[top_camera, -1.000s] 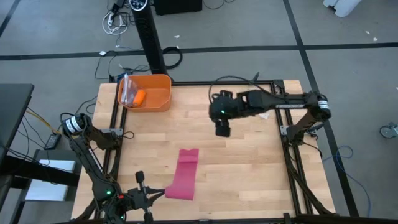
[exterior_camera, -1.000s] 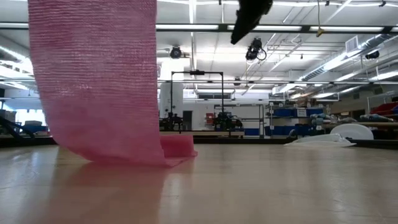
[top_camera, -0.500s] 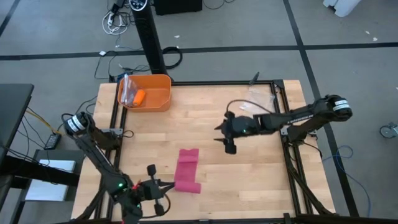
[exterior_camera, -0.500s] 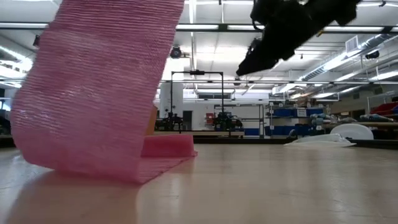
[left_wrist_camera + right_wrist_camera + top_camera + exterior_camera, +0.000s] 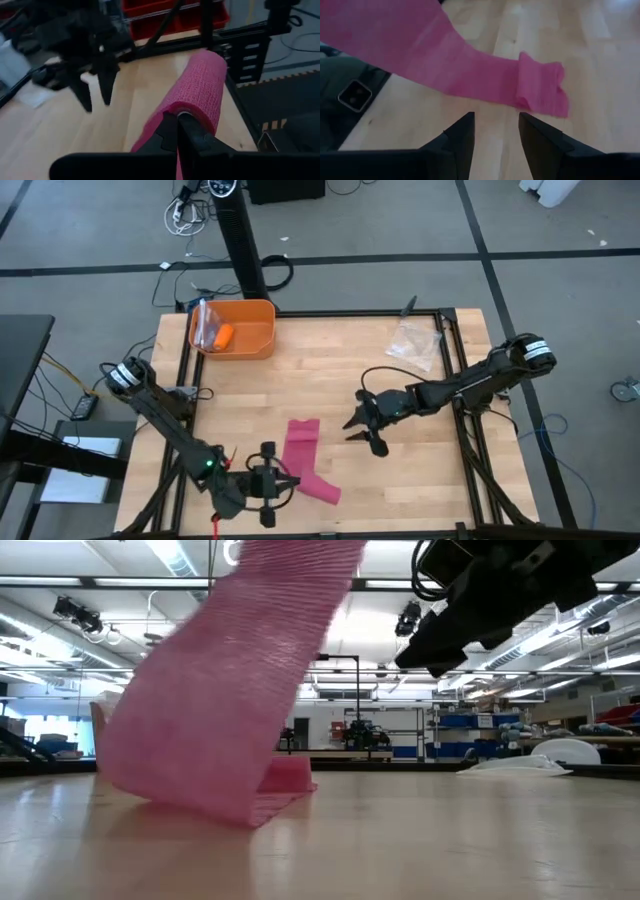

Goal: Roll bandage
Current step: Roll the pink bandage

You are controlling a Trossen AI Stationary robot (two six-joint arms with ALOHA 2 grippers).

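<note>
The magenta-pink bandage lies as a strip on the wooden table, its folded far end flat on the wood. Its near part is raised, and it rises as a broad band in the low view. My left gripper is near the table's near edge and is shut on the bandage's near part. My right gripper is open and empty, just right of the strip and a little above the table. Its wrist view shows the bandage ahead of its fingers. My left gripper pinches the bandage near its near end between its two shut fingers, coming about level from the table's left and lying across the strip. That part is lifted clear and the rolled cloth sticks out ahead of the fingertips. The far end rests on the table.
An orange bin at the far left holds a clear bag and a small orange object. A clear crinkly plastic bag lies at the far right. Black frame rails run along the table's edges.
My left gripper has gone toward the table's right edge with the bandage's near part, which now slants to the right. The folded far end has stayed in place. My right gripper has come down and toward the near edge, closer to the strip.
</note>
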